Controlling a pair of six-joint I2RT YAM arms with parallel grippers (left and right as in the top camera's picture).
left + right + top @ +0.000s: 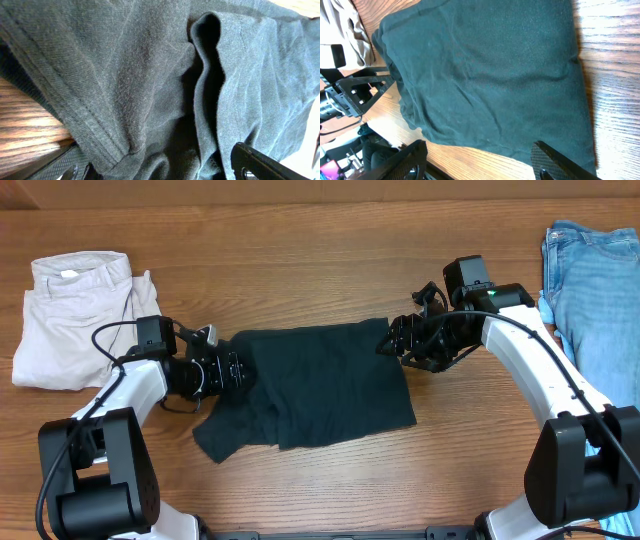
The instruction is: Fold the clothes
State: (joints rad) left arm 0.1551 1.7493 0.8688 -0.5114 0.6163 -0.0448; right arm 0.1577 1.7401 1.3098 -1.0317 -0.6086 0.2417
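You have the black T-shirt (320, 385) lying mid-worktop (300, 260), partly folded. The left hand (238, 368) is at its left edge, spread around bunched cloth, and the right hand (392, 340) is spread too, at the upper-right corner.

Beige trousers (75, 320): crumpled, at far left.
Blue jeans (595, 290): far right, partly out of view.
Tabletop (320, 240): brown wood grain.

Only tips of left tool (235, 368) among T-shirt (320, 385) folds; jeans (595, 290) partly beyond overhead view's right edge.
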